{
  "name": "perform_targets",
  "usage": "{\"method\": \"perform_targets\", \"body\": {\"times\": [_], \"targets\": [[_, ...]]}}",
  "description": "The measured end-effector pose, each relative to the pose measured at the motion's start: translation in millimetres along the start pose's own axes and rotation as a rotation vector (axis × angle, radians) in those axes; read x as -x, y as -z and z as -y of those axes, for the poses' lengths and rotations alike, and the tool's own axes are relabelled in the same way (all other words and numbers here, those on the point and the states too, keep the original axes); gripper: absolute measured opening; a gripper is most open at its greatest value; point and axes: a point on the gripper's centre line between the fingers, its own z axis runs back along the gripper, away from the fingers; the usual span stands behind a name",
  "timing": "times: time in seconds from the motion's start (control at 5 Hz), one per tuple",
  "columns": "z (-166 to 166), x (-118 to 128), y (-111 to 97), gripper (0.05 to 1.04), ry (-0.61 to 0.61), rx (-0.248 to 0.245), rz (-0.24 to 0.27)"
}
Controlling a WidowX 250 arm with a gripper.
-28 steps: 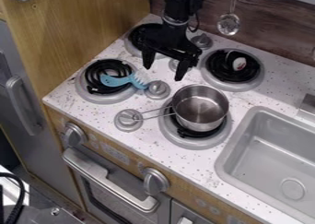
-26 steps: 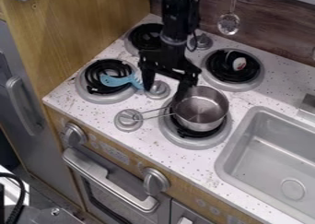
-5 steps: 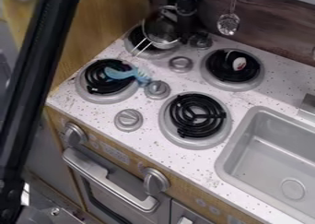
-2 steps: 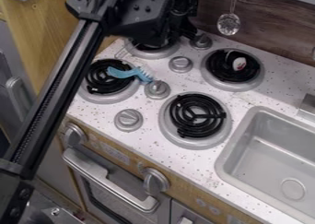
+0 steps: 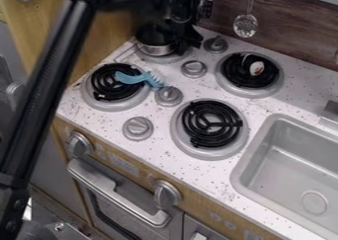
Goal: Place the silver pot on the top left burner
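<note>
The silver pot sits on the burner at the counter's back left corner; the gripper is by the pot's right side; whether wide or narrow, I cannot tell.

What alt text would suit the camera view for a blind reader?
A silver pot sits on the top left burner of a toy stove, beside a black robot claw; a blue utensil lies nearby.

Pot at rear left burner, utensil on front left burner
</note>
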Motion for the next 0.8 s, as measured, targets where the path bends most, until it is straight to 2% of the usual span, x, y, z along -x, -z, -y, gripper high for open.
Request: {"method": "perform_targets", "body": {"times": [0.2, 0.4, 0.6, 0.8], "targets": [[-1.5, 8.9, -19.4, 0.835, -0.044, 0.045, 0.047], [-11.4, 11.3, -50.3, 1.004, -0.082, 0.084, 0.112], [-22.1, 30.5, -62.3, 0.999, -0.118, 0.093, 0.096], [-31.2, 59.9, -70.3, 0.999, -0.097, 0.026, -0.027]]}}
